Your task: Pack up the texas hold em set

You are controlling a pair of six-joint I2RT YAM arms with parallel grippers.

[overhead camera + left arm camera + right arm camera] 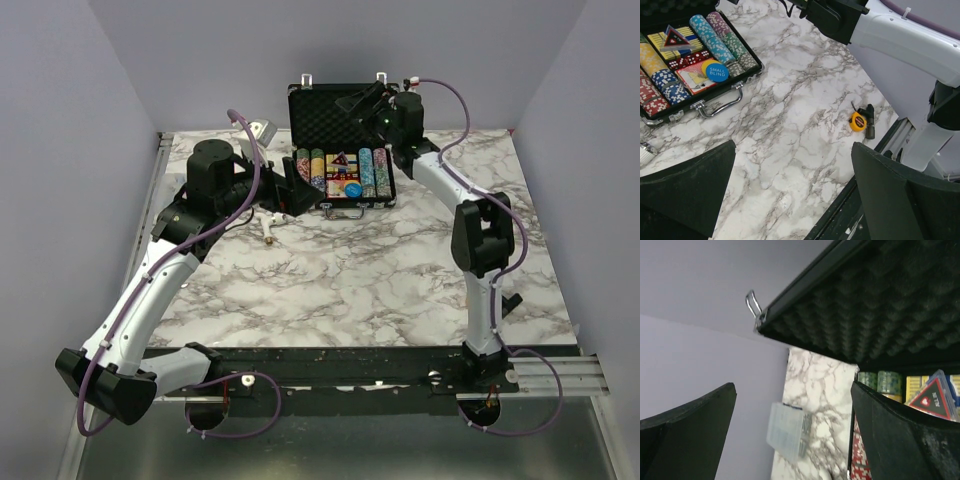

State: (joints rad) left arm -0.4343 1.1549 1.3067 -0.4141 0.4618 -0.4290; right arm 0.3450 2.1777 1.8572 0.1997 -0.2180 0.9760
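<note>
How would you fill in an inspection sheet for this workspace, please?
Surface: marbled table.
Job's things: case open, lid upright; chip rows and blue disc inside.
Clutter: tape measure near the table's edge; white object near the case's left corner; clear box at the far left.
Claws: left claw open, empty, above the table; right claw open by the lid's edge.
Cables: purple cable along each arm, looping loosely.
Surroundings: plain walls on three sides.
</note>
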